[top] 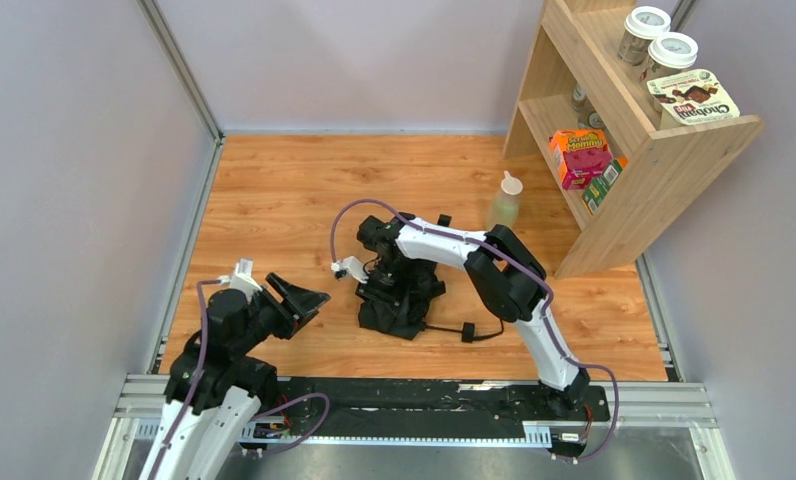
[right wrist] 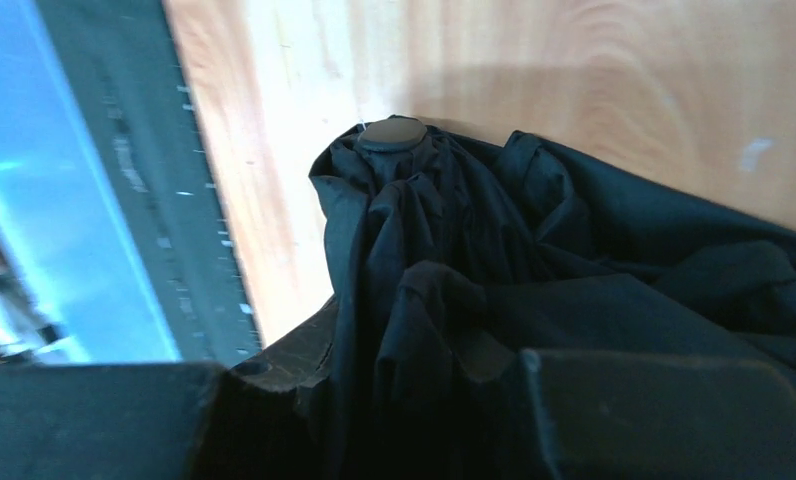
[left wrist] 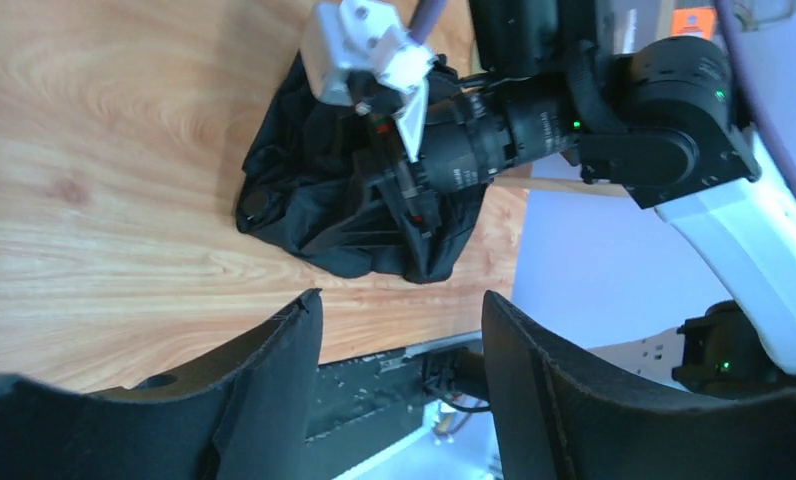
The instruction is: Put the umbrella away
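The umbrella [top: 406,305] lies as a crumpled black fabric bundle on the wooden table, its knob handle [top: 467,332] at the lower right on a thin cord. My right gripper [top: 386,268] reaches down onto the bundle and is shut on the umbrella. In the right wrist view black cloth [right wrist: 574,260] fills the gap of that gripper [right wrist: 424,345], and a round black cap [right wrist: 392,133] shows at the bundle's end. My left gripper [top: 302,300] hovers open just left of the umbrella [left wrist: 314,200]. In its own view this gripper [left wrist: 399,305] holds nothing.
A wooden shelf [top: 664,150] stands at the back right with jars [top: 644,30], a flat packet [top: 696,97] and colourful boxes [top: 581,155]. A squeeze bottle [top: 505,200] stands just left of it. A metal rail [top: 424,400] runs along the near edge. Grey walls enclose the table.
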Controlling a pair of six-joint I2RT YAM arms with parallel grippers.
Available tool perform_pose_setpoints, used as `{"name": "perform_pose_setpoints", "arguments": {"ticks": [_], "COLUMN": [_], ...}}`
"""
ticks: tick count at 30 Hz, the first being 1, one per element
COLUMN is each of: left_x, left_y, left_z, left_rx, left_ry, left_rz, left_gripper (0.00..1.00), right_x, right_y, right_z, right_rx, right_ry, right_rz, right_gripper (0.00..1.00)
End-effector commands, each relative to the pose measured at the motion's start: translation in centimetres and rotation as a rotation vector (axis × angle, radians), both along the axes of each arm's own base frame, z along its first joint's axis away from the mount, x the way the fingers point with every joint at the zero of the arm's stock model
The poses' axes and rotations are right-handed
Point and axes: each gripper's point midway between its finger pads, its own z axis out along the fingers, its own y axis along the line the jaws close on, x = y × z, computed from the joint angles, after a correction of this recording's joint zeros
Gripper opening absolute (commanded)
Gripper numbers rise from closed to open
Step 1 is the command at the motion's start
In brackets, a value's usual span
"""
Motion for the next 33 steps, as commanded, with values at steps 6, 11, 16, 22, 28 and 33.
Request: {"name": "perform_pose_setpoints", "arguments": {"ticks": [6, 11, 16, 22, 28, 33], "left_x": [2.9, 2.4, 2.7, 4.2, 5.2, 3.3], "left_y": [-4.0, -4.8, -6.1, -7.6, -8.2, -8.0], "left_z": [-4.4, -7.3, -10.7, -12.3, -13.5, -15.8], "left_rx": [-0.328, -0.313, -0.308, -0.275, -0.24, -0.207], "left_ry": [0.295, 0.504, 0.614, 0.615, 0.576, 0.714], "left_rz": [0.029, 0.051, 0.077, 0.041, 0.056, 0.092], "left_gripper": [0.73, 0.74, 0.74, 0.79, 0.81, 0.82], "right_x": [-3.6, -0.5, 1.9, 2.9, 2.9, 3.8], "right_y": [-2.8, -1.8, -0.6, 0.7, 1.3, 1.8], "right_z": [-9.4, -9.6, -9.8, -9.6, -9.3, -9.1], "right_rx": [-0.136, -0.063, -0.005, 0.046, 0.07, 0.079], "right_ry": [0.242, 0.129, 0.012, -0.022, -0.003, -0.03], "right_rz": [-0.073, -0.17, -0.207, -0.208, -0.176, -0.171], "right_gripper": [0.0, 0.0, 0.0, 0.0, 0.0, 0.0]}}
